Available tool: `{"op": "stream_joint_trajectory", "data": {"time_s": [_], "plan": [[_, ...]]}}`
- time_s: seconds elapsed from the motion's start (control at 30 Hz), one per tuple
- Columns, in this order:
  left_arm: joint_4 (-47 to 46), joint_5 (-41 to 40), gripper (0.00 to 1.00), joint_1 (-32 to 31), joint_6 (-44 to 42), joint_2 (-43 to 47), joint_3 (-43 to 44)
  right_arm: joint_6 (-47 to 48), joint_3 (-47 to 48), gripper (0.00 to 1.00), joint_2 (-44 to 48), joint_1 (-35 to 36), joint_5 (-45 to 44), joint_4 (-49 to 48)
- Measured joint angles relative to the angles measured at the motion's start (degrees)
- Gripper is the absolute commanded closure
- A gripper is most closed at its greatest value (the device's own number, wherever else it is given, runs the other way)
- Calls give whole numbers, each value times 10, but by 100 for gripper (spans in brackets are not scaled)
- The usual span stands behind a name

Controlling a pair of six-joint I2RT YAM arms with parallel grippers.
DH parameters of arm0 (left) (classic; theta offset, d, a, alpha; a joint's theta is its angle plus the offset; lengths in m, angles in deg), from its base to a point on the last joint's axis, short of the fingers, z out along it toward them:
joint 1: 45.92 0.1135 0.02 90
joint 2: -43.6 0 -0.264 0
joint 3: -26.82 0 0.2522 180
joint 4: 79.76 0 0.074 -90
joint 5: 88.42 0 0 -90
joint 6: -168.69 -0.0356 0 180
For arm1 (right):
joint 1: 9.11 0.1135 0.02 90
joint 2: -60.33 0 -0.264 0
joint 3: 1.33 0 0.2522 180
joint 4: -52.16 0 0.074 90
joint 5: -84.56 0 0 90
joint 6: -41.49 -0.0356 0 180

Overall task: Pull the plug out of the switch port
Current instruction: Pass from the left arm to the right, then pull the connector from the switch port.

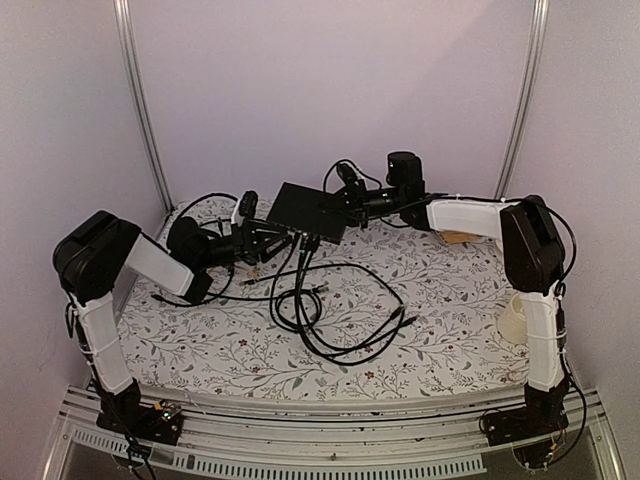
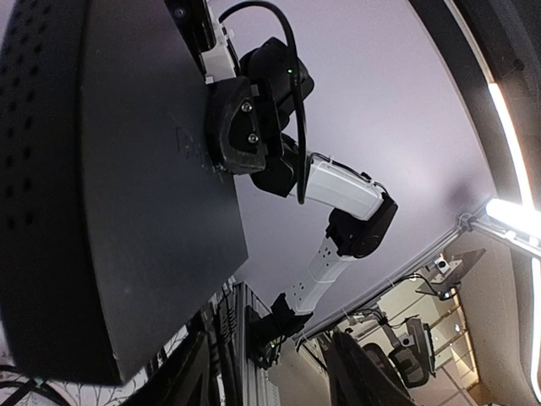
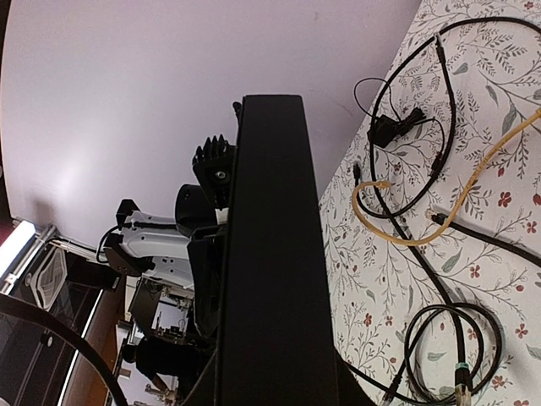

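Observation:
The switch (image 1: 312, 210) is a flat black box held tilted above the floral cloth at the back middle. My right gripper (image 1: 347, 210) is shut on its right edge; the left wrist view shows its jaws (image 2: 241, 127) clamped over the switch (image 2: 110, 194). In the right wrist view the switch's edge (image 3: 270, 254) fills the middle. Black cables hang from its near port edge, where a plug (image 1: 311, 242) sits. My left gripper (image 1: 268, 240) is just left of that edge, its fingers (image 2: 193, 372) half open with nothing between them.
Loops of black cable (image 1: 340, 300) lie on the cloth below the switch. A yellow cable (image 3: 439, 211) and a small black adapter (image 3: 393, 127) lie beside them. A cream cup (image 1: 515, 318) stands by the right arm.

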Motion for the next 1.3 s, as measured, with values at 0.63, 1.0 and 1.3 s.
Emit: {"op": "stream_joint_trajectory", "data": {"time_s": [0.63,1.0,1.3], "plan": [[131,-38,56,-9,-112,25,21,0,-7,98,0,-3,-27,1],[140,-56,53,6,-118,37,10,-1,-10,98,0,-4,-23,0],[142,-55,52,7,-123,34,8,-1,-11,98,0,-4,-22,0]]}}
